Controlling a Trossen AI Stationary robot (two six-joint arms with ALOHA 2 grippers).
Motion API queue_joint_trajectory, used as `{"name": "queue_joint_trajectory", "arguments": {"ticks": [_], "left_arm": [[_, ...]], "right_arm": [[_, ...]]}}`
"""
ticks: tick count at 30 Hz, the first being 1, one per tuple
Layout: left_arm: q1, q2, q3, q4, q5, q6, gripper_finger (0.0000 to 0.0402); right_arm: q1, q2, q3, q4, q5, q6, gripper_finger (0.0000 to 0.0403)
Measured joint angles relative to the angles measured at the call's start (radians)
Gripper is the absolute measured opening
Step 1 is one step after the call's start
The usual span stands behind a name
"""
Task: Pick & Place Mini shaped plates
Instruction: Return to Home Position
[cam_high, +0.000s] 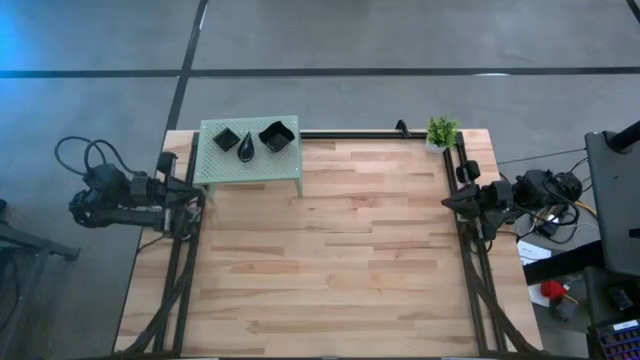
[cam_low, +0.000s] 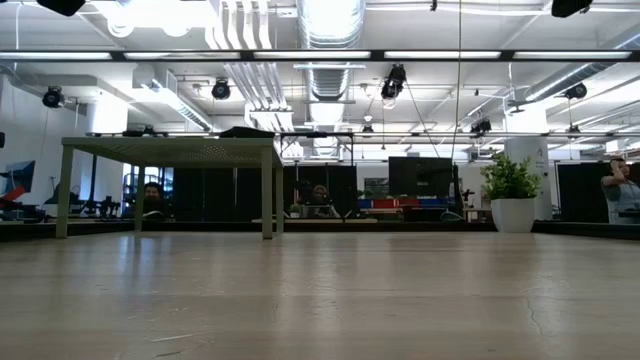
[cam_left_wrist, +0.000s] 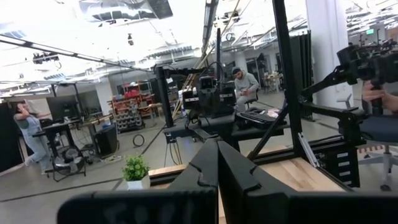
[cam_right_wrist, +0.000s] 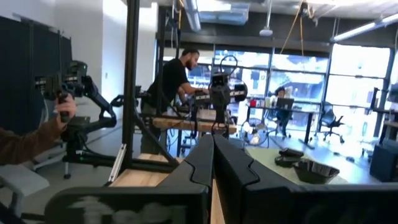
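End effectors: on my feed the left end effector (cam_left_wrist: 217, 169) has its two fingers pressed flat together, gripping nothing. The right end effector (cam_right_wrist: 212, 160) reads the same, with its fingers together and holding no plate.
Left arm: it is folded back at the table's left edge, with its tip near the left end of the green stand (cam_high: 250, 172).
Right arm: it is folded back at the right edge, well apart from the stand, with its tip facing in over the wood.
Plates: the mini shaped plates (cam_high: 246, 147) all sit on top of the green stand. From above I count three dark spots close together: a small square plate (cam_high: 226, 139) on the left, a drop-shaped plate (cam_high: 246, 150) in the middle and a larger square plate (cam_high: 276, 136) on the right. I cannot tell from here whether each spot is one plate or a stack.
Stand: it is on its legs in the far left corner of the table (cam_high: 340, 270) and has a perforated top.
Table: pale wood planks, with a dark frame (cam_high: 350, 134) along the far edge and both sides.
Plant: the potted plant (cam_high: 441, 131) is at the far right corner, just beside the frame.
Room: beyond the table I see a standing person (cam_right_wrist: 169, 84) at a bench. A hand (cam_right_wrist: 61, 111) in a brown sleeve holds a dark handle, and a seated person (cam_left_wrist: 244, 84) is at a desk.
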Motion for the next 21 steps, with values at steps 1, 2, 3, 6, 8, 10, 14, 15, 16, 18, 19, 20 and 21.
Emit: {"name": "queue_joint_trajectory", "arguments": {"ticks": [1,2,3,6,8,10,14,15,16,18,19,20,21], "left_arm": [[0.000,0.000,0.000,0.000,0.000,0.000,0.0000],[0.000,0.000,0.000,0.000,0.000,0.001,0.0000],[0.000,0.000,0.000,0.000,0.000,0.000,0.0000],[0.000,0.000,-0.010,0.007,0.000,0.001,0.0000],[0.000,0.000,-0.023,0.008,0.000,0.001,0.0000],[0.000,0.000,-0.043,0.030,0.000,0.002,0.0000],[0.000,-0.001,-0.091,0.077,0.000,0.008,0.0000],[0.000,-0.001,-0.109,0.092,0.000,0.008,0.0000],[0.000,-0.001,-0.128,0.109,0.003,0.007,0.0000],[0.000,-0.001,-0.170,0.141,0.007,0.007,0.0000],[0.000,-0.001,-0.192,0.156,0.007,0.008,0.0000],[0.000,-0.001,-0.212,0.168,0.008,0.008,0.0000],[0.000,-0.002,-0.232,0.182,0.008,0.009,0.0000]], "right_arm": [[0.000,-0.015,-0.006,0.000,0.000,-0.007,0.0008],[0.000,-0.030,-0.011,0.000,-0.001,-0.012,0.0008],[0.000,-0.044,-0.015,0.000,-0.001,-0.016,0.0008],[0.000,-0.090,-0.024,0.000,-0.002,-0.028,0.0008],[0.000,-0.122,-0.029,0.001,-0.007,-0.038,0.0008],[0.000,-0.131,-0.034,0.004,-0.007,-0.043,0.0008],[0.000,-0.126,-0.033,0.000,-0.032,-0.056,0.0008],[0.000,-0.123,-0.034,0.002,-0.032,-0.055,0.0008],[0.000,-0.124,-0.037,0.006,-0.035,-0.050,0.0008],[0.000,-0.126,-0.054,0.005,-0.037,-0.034,0.0008],[0.000,-0.125,-0.064,0.004,-0.037,-0.030,0.0008],[0.000,-0.125,-0.075,0.003,-0.037,-0.032,0.0008],[0.000,-0.125,-0.087,0.002,-0.037,-0.035,0.0008]]}}
